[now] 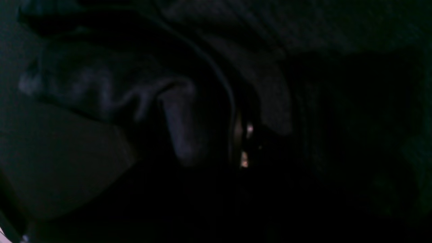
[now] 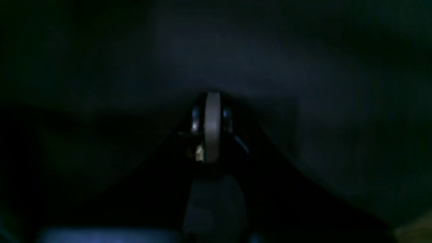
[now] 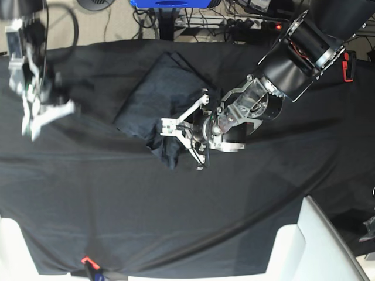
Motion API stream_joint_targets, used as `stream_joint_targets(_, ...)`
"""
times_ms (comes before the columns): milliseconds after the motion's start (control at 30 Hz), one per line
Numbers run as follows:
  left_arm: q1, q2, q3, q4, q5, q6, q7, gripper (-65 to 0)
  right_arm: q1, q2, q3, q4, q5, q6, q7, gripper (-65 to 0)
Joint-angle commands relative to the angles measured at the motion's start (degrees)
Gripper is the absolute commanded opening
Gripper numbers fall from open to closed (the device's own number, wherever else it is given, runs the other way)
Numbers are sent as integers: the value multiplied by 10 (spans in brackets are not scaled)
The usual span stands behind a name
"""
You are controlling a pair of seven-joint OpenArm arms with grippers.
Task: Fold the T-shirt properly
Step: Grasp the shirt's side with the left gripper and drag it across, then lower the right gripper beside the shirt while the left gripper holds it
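Two arms work over the black tablecloth. The left gripper has its jaws clenched on a bunched corner of the T-shirt, which lies partly folded at the surface's centre. The right gripper hangs well apart, jaws closed and empty.

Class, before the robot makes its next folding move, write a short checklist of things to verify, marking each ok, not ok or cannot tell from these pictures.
1. T-shirt lies on the tablecloth: ok.
2. Shirt folded neatly: not ok; its near edge is bunched by the left tool.
3. Left tool holds cloth: cannot tell; wrist view too dark.
4. Right tool away from the shirt: ok, at the table's side.
5. Right tool shut, holding nothing: ok.
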Motion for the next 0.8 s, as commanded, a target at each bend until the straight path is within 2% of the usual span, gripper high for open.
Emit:
stream_joint_targets(0, 31, 1, 12, -19, 28, -4, 32, -650, 19, 7, 3, 10, 0, 1, 10, -650)
stream_joint_targets(67, 42, -1, 11, -18, 29, -4, 32, -650, 41, 7, 2, 10, 0, 4, 10, -650)
stream_joint_targets(167, 56, -7, 11, -3, 28, -4, 32, -650, 69, 5, 2, -3, 0, 37, 6, -650)
stream_joint_targets(267, 59, -8, 11, 4, 29, -4, 32, -650, 95, 4, -7, -48, 0, 54, 5, -650)
stream_joint_targets(433, 59, -5, -25, 4, 27, -4, 32, -650, 128, -3, -108, -117, 0, 57, 11, -650)
stream_joint_targets(633, 52, -3, -40, 4, 27, -4, 32, -650, 107, -33, -157, -113, 0, 55, 5, -650)
stream_joint_targets(767, 52, -1, -41, 4, 27, -4, 29, -650, 66, -37, -191, -61, 0, 45, 5, -650)
